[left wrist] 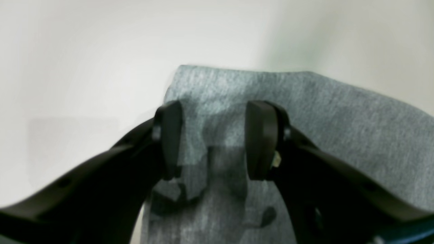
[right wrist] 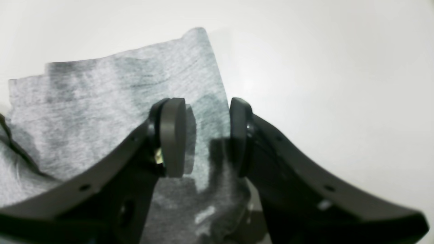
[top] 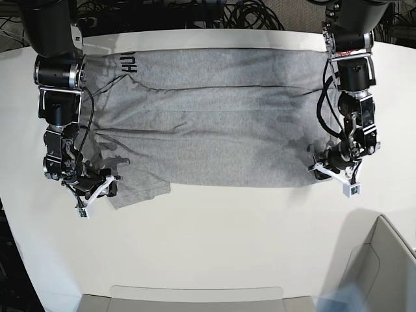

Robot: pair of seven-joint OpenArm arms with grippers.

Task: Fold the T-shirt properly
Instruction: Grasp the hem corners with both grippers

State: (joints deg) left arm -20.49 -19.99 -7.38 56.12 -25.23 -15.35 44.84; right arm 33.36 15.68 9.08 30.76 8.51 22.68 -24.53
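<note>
The heather-grey T-shirt (top: 214, 130) lies spread sideways across the white table, with black lettering (top: 128, 63) showing at its far left corner. My right gripper (top: 97, 187) is at the shirt's near left corner, by a sleeve. In the right wrist view its jaws (right wrist: 207, 135) stand apart over the cloth edge (right wrist: 84, 118). My left gripper (top: 328, 168) is at the shirt's near right corner. In the left wrist view its jaws (left wrist: 213, 139) stand wide apart with a wrinkle of grey cloth (left wrist: 339, 128) between them.
The white table (top: 214, 240) stretches in front of the shirt. A pale box (top: 383, 260) stands at the near right corner. A tray rim (top: 195, 296) runs along the front edge. Cables (top: 247, 16) lie behind the table.
</note>
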